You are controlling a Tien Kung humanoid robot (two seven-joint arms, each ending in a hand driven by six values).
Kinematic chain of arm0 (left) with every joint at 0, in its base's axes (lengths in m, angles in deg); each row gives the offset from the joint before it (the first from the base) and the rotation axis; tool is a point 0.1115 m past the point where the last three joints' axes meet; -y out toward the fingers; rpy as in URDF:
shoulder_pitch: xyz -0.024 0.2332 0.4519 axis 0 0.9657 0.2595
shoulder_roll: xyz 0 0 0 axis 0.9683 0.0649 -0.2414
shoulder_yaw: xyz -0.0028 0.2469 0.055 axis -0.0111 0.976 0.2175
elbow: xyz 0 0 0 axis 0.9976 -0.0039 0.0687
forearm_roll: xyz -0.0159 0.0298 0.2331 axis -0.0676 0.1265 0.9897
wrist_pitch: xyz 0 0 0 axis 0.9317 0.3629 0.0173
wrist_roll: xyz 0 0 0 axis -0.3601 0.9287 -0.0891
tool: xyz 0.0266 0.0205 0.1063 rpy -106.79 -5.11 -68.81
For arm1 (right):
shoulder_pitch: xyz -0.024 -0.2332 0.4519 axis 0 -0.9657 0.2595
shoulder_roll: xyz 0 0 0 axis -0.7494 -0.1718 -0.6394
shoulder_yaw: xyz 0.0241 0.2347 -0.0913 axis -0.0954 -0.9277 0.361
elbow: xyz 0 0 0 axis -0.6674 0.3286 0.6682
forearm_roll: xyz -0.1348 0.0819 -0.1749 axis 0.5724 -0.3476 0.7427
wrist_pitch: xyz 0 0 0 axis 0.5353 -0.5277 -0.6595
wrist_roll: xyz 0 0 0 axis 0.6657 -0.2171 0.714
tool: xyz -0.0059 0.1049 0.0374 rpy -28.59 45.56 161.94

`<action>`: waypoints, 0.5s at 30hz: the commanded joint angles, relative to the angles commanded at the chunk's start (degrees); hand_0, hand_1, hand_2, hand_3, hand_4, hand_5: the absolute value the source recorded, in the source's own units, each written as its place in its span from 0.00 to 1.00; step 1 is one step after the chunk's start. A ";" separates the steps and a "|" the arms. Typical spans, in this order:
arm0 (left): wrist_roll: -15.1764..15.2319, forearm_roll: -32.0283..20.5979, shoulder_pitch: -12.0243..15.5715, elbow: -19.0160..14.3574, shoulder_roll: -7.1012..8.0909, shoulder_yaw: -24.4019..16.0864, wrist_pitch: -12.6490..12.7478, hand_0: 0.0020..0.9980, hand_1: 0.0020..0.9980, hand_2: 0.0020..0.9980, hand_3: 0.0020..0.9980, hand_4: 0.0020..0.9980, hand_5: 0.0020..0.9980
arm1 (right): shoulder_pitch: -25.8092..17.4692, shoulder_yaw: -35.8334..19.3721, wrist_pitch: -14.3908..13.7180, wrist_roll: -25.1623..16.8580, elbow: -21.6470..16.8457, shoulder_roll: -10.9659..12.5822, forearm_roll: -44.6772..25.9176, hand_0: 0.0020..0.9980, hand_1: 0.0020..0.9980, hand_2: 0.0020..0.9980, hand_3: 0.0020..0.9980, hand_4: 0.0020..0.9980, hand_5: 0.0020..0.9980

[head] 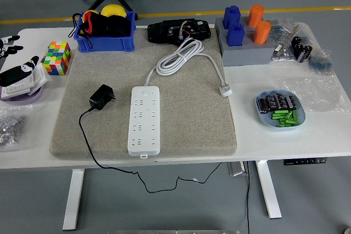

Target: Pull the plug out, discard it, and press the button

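Left hand at the tabletop's left edge, fingers spread, holding nothing.
On the grey mat, the white power strip lies toward the near edge; the black plug lies unplugged just left of it, its cord trailing over the tabletop's near edge. Farther back, the strip's white cable lies coiled.
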 joint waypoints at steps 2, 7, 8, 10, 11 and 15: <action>-0.21 0.20 0.09 -0.22 -0.09 0.03 0.26 0.79 0.77 0.74 0.88 0.74 0.38 | -0.10 -0.68 -0.02 -0.01 0.07 -0.11 0.25 0.73 0.68 0.66 0.66 0.75 0.61; -0.52 0.39 0.32 -0.56 -0.17 -0.15 0.55 0.79 0.77 0.73 0.88 0.74 0.37 | -0.01 -1.66 -0.10 -0.11 0.26 -0.13 0.57 0.73 0.68 0.66 0.66 0.75 0.61; -0.52 0.41 0.42 -0.61 -0.11 -0.29 0.53 0.79 0.77 0.73 0.88 0.74 0.37 | -0.02 -1.83 -0.10 -0.11 0.23 -0.11 0.63 0.73 0.68 0.66 0.66 0.75 0.61; -0.49 0.40 0.54 -0.68 -0.09 -0.52 0.50 0.79 0.77 0.73 0.88 0.74 0.37 | -0.06 -2.08 -0.10 -0.10 0.24 -0.10 0.74 0.73 0.68 0.66 0.66 0.75 0.61; -0.49 0.41 0.58 -0.72 -0.11 -0.66 0.49 0.79 0.77 0.73 0.88 0.74 0.37 | -0.10 -2.26 -0.11 -0.12 0.24 -0.11 0.78 0.73 0.68 0.66 0.66 0.75 0.61; -0.55 0.38 0.58 -0.78 -0.25 -0.87 0.32 0.78 0.77 0.73 0.87 0.74 0.37 | -0.38 -2.72 -0.07 -0.08 0.25 -0.26 0.94 0.73 0.68 0.66 0.66 0.75 0.61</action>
